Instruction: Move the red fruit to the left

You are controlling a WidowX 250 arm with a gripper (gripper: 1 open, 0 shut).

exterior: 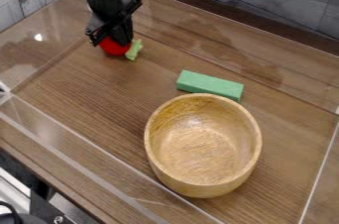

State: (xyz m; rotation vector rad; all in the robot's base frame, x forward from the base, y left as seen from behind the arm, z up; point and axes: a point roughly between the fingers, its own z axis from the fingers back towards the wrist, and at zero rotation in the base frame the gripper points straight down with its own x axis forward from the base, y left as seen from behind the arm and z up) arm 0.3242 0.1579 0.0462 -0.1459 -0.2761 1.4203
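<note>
Red fruit at the far left of the wooden tabletop, pinched in the clenched black hand pointing steeply down over it, pale green cap poking out to the right. Flat green block lying well apart to the right and nearer, with a large wooden bowl nearer again, close beside the block. Clear wall running along the left edge near the fruit, bare wood between
</note>
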